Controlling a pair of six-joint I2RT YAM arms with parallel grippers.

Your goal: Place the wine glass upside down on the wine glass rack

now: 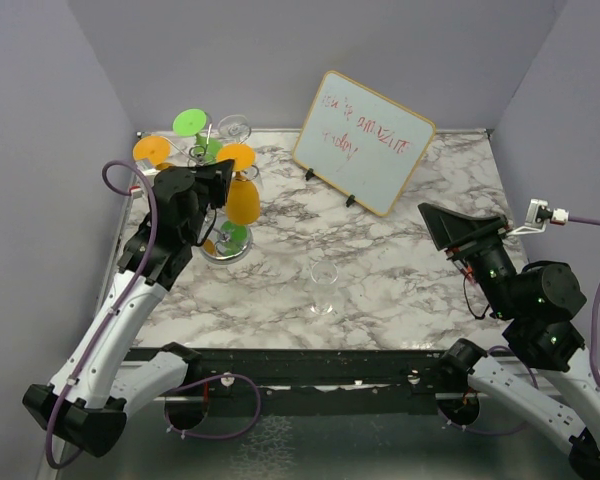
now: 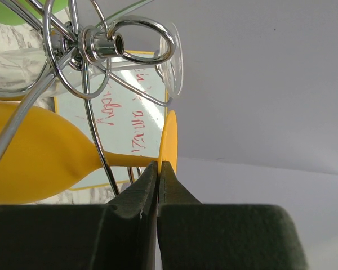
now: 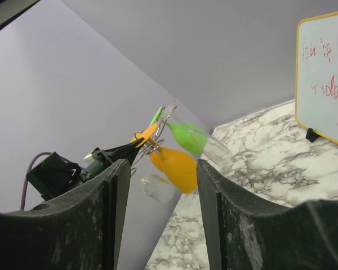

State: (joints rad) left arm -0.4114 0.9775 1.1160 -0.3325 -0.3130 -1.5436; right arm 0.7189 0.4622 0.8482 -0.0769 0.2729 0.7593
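see the wine glass rack (image 1: 225, 256) on the marble table (image 1: 400, 290), silver wire over a round shiny base. find an orange wine glass (image 1: 243, 201) hanging upside down on the right side of the rack, foot up in a wire loop, bowl down. find the left gripper (image 2: 158, 166) right at the rack, clenched, with the edge of the orange glass's foot between its fingers (image 2: 132, 205). in the left wrist view, see its tips just under the orange stem, gripping the foot. see also green glasses (image 1: 191, 122) hung on the rack. find a clear wine glass (image 1: 324, 285) upright on the table, right of the rack and well apart from it. find the right gripper (image 1: 438, 228) far to the right of the rack, released, grasping nothing. see a whiteboard (image 1: 365, 140) behind and to the right of the rack.
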